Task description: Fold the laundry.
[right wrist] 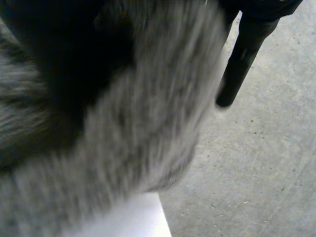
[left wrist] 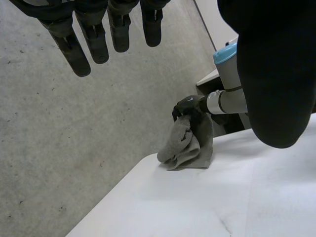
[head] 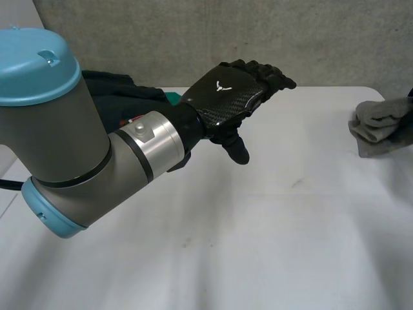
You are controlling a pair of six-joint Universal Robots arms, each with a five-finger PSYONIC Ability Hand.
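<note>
- Left arm (head: pixel 71 148) is nearest in the head view: grey joint, light-blue caps, reaching from near left toward the far middle of the table (head: pixel 258 226).
- Left hand (head: pixel 222 97) is held above the table, back upward. Fingers (left wrist: pixel 96 39) are straight and slightly spread, thumb (head: pixel 236 150) points down. It holds nothing.
- Grey cloth (head: pixel 379 126) is at the far right of the table, by the right edge. It is mid-grey, soft and thick-looking, bunched into a rumpled lump with rolled folds. In the left wrist view its lower part rests on the table top near the corner.
- Right hand (left wrist: pixel 186 105) sits on top of the bunch, fingers closed into the cloth. In the right wrist view the cloth lies against the palm, blurred, with one black finger straight beside it. Right arm (left wrist: pixel 229 96) comes in from the right, beyond the table.
- Markings: small white winged emblem (head: pixel 224 84) on the carbon-weave back of the left hand, without letters. A red-and-white patch (head: pixel 132 119) just beside the left wrist is too small to read.
- Dark garment (head: pixel 113 87) lies at the far left, largely hidden behind the left arm. A green patch (head: pixel 171 97) shows at its right end.
- Grey concrete wall (head: pixel 193 32) stands behind the far table edge.
</note>
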